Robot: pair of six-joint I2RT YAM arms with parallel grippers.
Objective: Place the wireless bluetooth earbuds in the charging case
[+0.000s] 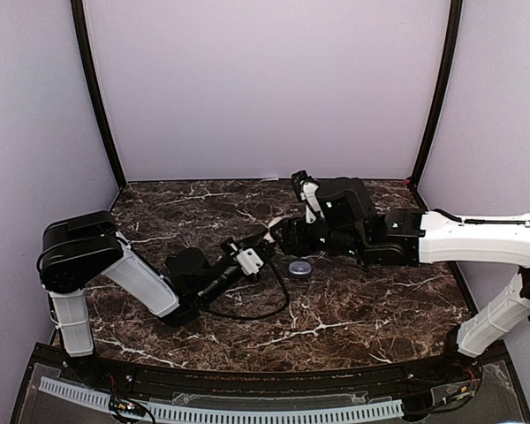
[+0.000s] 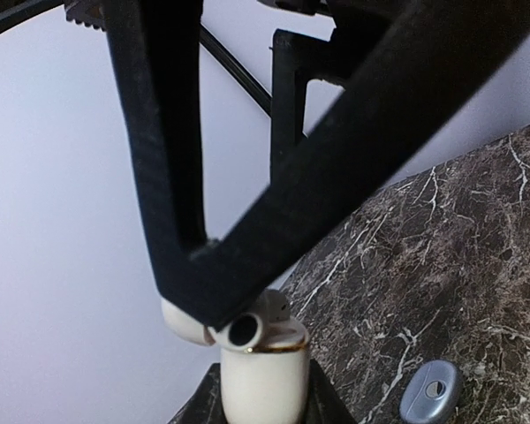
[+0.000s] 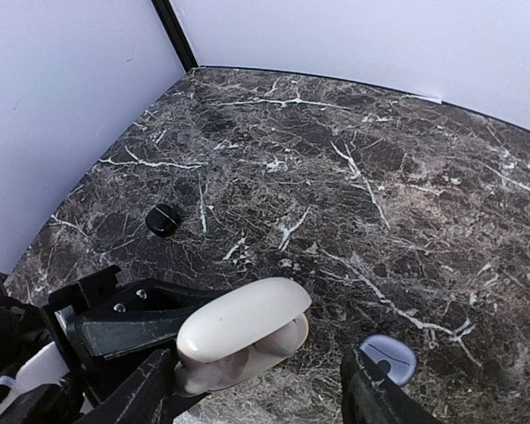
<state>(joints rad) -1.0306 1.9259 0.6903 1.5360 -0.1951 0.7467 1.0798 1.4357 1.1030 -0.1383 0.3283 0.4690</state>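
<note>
My left gripper (image 1: 247,261) is shut on a white charging case (image 2: 265,375) with a gold rim, held upright above the table. Its lid (image 3: 243,320) stands partly open. White earbuds (image 3: 283,340) sit in the case, and one earbud (image 2: 278,305) pokes above the rim. My right gripper (image 1: 278,231) is right at the case with its jaws apart. One finger (image 3: 146,389) is beside the case body and the other (image 3: 371,397) stands clear of it. A black finger (image 2: 336,168) of that gripper crosses the left wrist view above the lid.
A small blue-grey oval case (image 1: 299,267) lies on the dark marble table (image 1: 371,300) just right of the held case. A black earbud (image 3: 163,219) lies alone on the marble further off. Lilac walls enclose the table on three sides.
</note>
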